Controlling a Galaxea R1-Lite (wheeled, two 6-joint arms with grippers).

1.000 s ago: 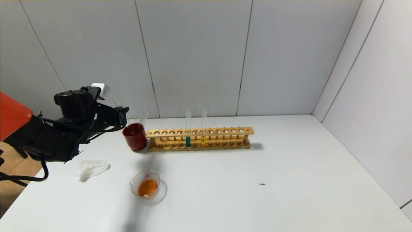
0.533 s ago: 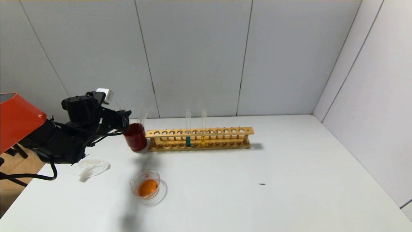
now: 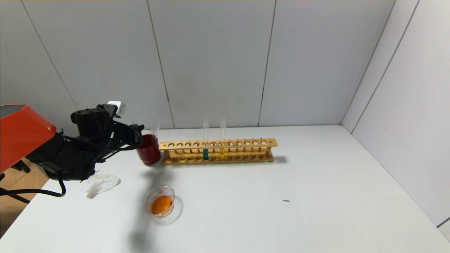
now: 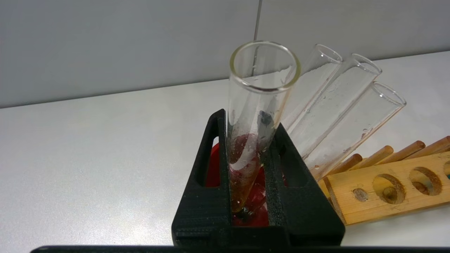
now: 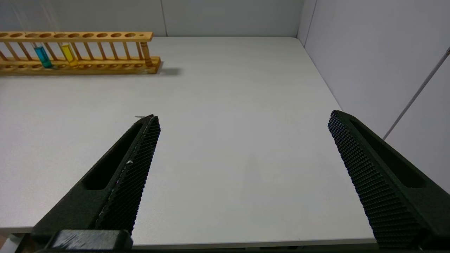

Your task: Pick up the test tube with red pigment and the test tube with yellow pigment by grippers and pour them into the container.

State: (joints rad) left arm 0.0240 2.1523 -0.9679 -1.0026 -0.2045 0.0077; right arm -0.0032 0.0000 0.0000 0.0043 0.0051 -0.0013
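You have a white table (image 3: 281,196) boxed in by pale grey panel walls, with a wooden rack (image 3: 218,151) across the far middle. Over the last second your left gripper (image 3: 137,135) has come down a little at the rim of the dark red cup (image 3: 149,149). It is clamped on the red tube (image 4: 258,116), which stands nearly upright between the jaws with only a reddish smear low down. Other empty tubes (image 4: 337,105) lean out of that cup. From the orange liquid already in the dish (image 3: 161,203), near the front edge at 6 o'clock of the cup, the red pour looks finished, so you appear to be dropping the spent tube into the cup.

The yellow tube (image 3: 222,140) stands in the rack, just at 3 o'clock of the teal tube (image 3: 205,140); it looks like the next pick. Your right gripper (image 5: 242,147) is spread wide, holding nothing, over the near right part of the table, out of the head view.

A crumpled tissue (image 3: 100,183) lies at 9 o'clock of the dish, and a small dark speck (image 3: 285,201) sits well off at its 3 o'clock.
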